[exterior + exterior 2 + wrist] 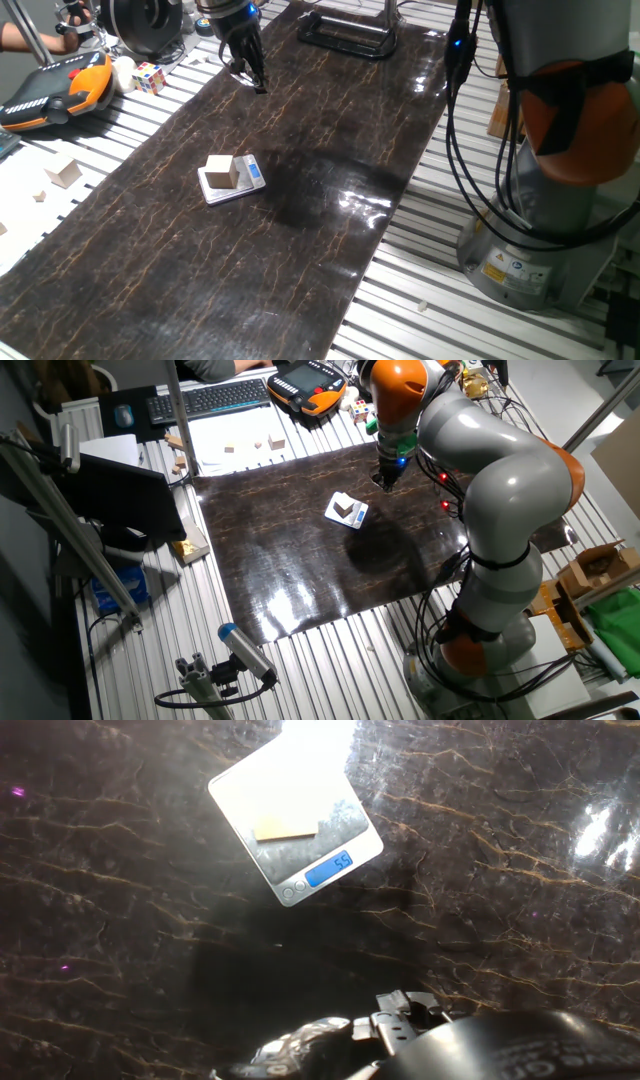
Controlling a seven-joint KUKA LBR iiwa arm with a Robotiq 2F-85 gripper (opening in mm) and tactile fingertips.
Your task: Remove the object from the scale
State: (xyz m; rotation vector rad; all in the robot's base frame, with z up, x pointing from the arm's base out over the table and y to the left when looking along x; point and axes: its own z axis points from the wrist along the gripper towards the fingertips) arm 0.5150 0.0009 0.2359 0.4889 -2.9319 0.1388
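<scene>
The scale (232, 181) lies flat on the dark marbled mat, its blue display strip facing the mat's right side. The object (222, 172), a plain light-tan wooden cube, rests on the silver platform. The other fixed view shows the same scale (347, 512) carrying the object (345, 509). From the hand view, the scale (296, 822) sits at top centre with the object (287, 826) on it, washed out by glare. My gripper (257, 86) hangs above the mat's far end, well apart from the scale, and is shut with nothing held. It also shows as the gripper (385, 483).
A Rubik's cube (150, 77) and an orange teach pendant (60, 90) lie off the mat at far left. Loose wooden blocks (65, 173) sit on the slatted table. A black frame (345, 35) stands at the mat's far end. The robot base (540, 250) is at right.
</scene>
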